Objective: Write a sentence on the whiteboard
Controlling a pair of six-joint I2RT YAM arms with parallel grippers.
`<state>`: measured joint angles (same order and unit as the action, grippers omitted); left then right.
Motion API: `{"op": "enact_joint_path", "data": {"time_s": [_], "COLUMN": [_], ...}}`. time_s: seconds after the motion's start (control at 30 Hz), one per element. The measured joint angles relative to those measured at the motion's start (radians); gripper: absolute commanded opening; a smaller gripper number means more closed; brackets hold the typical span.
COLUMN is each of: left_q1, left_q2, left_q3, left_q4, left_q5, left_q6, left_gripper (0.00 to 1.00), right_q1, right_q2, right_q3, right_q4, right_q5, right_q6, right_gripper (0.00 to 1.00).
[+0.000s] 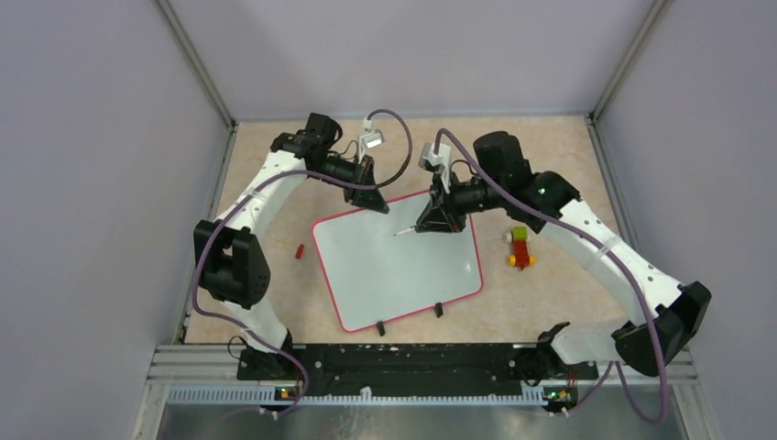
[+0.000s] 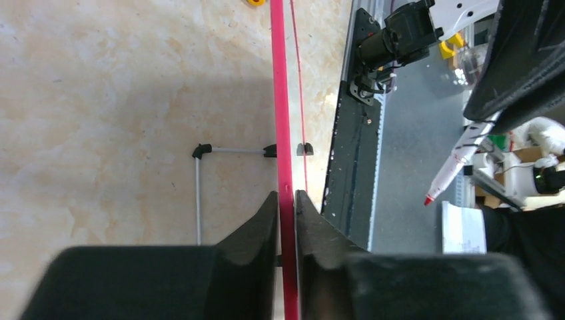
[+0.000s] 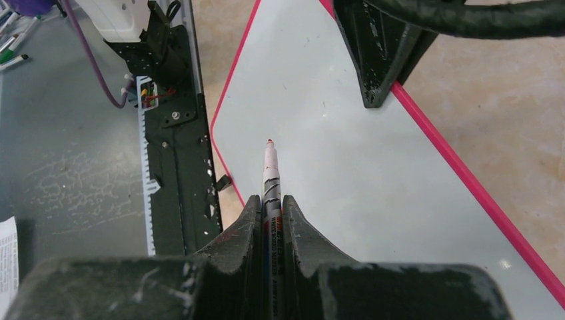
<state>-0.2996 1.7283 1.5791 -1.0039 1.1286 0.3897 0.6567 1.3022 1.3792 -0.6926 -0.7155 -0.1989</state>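
Observation:
The whiteboard, white with a red-pink frame, lies tilted in the middle of the table. No sentence is in view on its white face. My left gripper is at the board's far edge, shut on the red frame, which runs edge-on between its jaws. My right gripper hovers over the board's far right part, shut on a white marker. The marker's red tip points left across the board, above the surface. The marker also shows in the left wrist view.
A small red cap lies on the table left of the board. A yellow, green and red block toy sits to its right. The board's grey wire leg shows underneath. The black base rail runs along the near edge.

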Motion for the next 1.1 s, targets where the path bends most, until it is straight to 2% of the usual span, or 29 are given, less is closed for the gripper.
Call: {"op": "enact_joint_path", "data": {"time_s": [0.07, 0.17, 0.3, 0.57, 0.9, 1.1], "left_q1": [-0.005, -0.003, 0.050, 0.277, 0.296, 0.319], "left_q2": [0.007, 0.011, -0.005, -0.147, -0.209, -0.215], "left_q3": [0.011, 0.022, 0.021, -0.024, -0.147, -0.168], "left_q4": [0.000, -0.001, 0.006, -0.075, -0.132, -0.127], "left_q5": [-0.003, -0.015, -0.030, -0.025, 0.022, 0.062], "left_q6": [0.000, -0.014, -0.048, 0.017, 0.064, 0.063], "left_gripper": [0.39, 0.46, 0.46, 0.47, 0.49, 0.40], "right_q1": [0.021, 0.058, 0.109, 0.231, 0.401, 0.435], "right_q2": [0.000, 0.001, 0.004, 0.079, 0.221, 0.243], "right_q3": [0.000, 0.000, 0.001, 0.087, 0.193, 0.194], "right_q4": [0.005, 0.018, 0.029, 0.066, 0.129, 0.134], "right_q5": [0.016, 0.055, 0.113, 0.261, 0.436, 0.499], "right_q6": [0.000, 0.000, 0.000, 0.000, -0.011, -0.018], "right_gripper": [0.00, 0.00, 0.00, 0.00, 0.00, 0.00]}}
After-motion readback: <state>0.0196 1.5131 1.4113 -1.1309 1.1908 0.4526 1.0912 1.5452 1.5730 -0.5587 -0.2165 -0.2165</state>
